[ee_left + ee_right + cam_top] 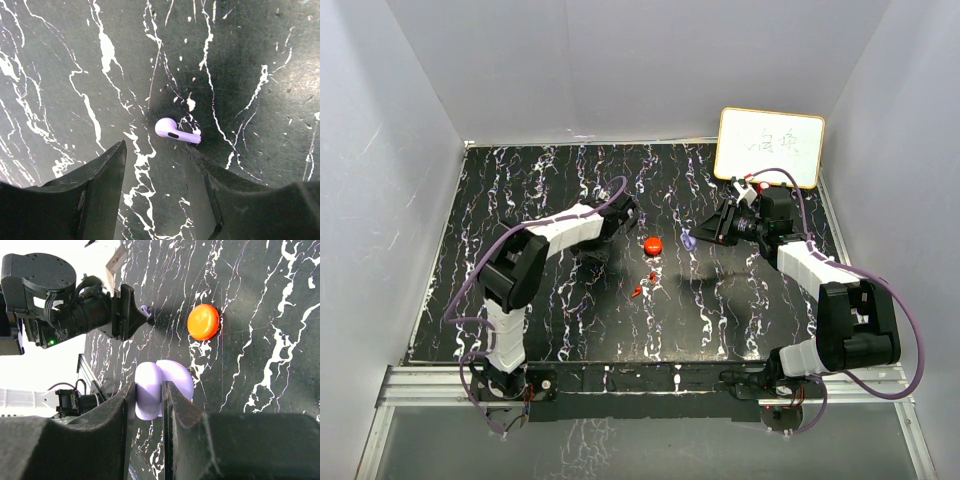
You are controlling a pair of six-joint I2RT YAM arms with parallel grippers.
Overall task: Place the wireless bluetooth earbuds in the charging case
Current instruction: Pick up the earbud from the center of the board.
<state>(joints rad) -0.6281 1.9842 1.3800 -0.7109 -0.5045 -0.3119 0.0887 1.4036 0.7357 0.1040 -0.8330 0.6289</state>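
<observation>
White walls are enclosing a black marbled table (520, 180) where the left gripper (156, 147) is hovering half-open over a lavender earbud (172, 131) left of centre, the right gripper (149, 390) is clamping the lavender charging case (175, 377), and two red earbuds (638, 291) are lying mid-surface near a red case (653, 243).

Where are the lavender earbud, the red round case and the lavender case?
lavender earbud (175, 132), left wrist view, middle of its body.
red round case (203, 321), right wrist view, centre of its dome.
lavender case (176, 377), right wrist view, on its right-hand rounded lobe.
</observation>
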